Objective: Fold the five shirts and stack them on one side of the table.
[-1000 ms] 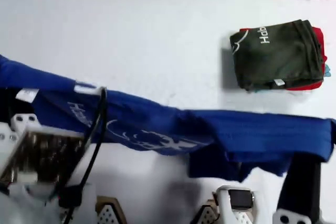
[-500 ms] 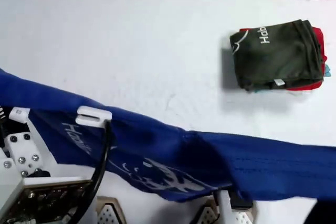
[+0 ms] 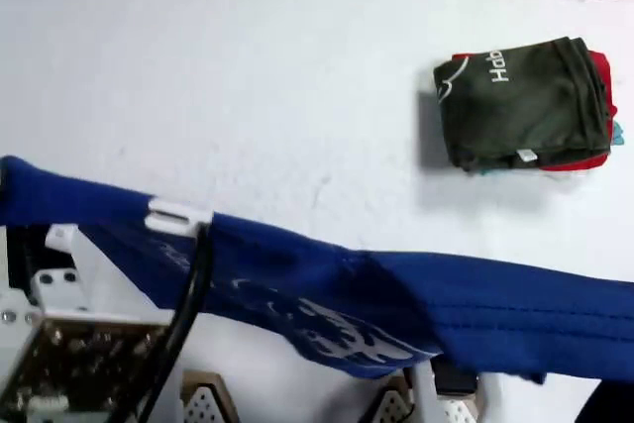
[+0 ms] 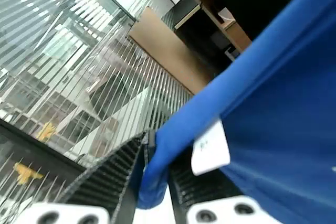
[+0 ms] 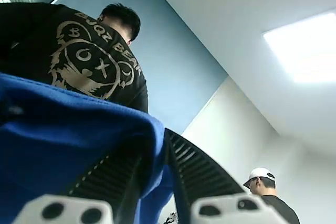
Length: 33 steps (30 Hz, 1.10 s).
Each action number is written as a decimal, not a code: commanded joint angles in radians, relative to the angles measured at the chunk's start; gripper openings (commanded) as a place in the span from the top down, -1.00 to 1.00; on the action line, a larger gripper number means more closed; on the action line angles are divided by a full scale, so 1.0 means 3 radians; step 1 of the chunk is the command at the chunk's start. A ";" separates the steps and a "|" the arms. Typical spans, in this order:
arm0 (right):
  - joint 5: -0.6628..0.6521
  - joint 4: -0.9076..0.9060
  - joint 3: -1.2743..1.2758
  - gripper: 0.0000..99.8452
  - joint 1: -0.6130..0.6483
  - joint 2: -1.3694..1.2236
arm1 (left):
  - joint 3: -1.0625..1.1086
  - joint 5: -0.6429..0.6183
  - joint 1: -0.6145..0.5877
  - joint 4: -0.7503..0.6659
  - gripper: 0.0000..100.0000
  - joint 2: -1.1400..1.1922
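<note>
Over the last second the blue shirt [image 3: 396, 294] has drifted toward the near edge and pulled into a tauter band, its right end no longer sagging in a loose fold. It hangs above the surface [image 3: 248, 76], stretched from near left to near right between the two arms. The left end effector [image 4: 155, 145] is clenched on a bunched edge of the cloth, and the right end effector [image 5: 157, 145] likewise pinches a fold of it. At far right sits the stack of folded shirts [image 3: 525, 101], dark green on top with red and a sliver of teal beneath. The step in hand looks like spreading this shirt out before folding. The next move probably calls for carrying it away from the near edge and lowering it flat, left of the stack, with both grips kept and the tension even.
</note>
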State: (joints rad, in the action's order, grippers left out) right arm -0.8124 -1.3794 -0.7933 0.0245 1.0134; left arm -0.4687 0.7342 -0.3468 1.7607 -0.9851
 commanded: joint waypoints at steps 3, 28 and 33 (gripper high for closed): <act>-0.0005 -0.0084 0.0010 0.97 -0.0049 0.0074 | -0.0033 -0.0020 -0.0015 0.0020 0.95 -0.0143; 0.0286 0.1823 0.2690 0.96 -0.0013 -0.1818 | 0.1046 -0.0020 0.0036 -0.1591 0.95 0.2041; 0.0281 0.2350 0.2644 0.96 0.0054 -0.2744 | 0.0954 -0.0015 0.0128 -0.1995 0.95 0.2828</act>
State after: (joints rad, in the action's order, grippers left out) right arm -0.7342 -0.7641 0.0199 0.0307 0.3168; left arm -0.1465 0.7342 -0.3176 1.2298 -0.2317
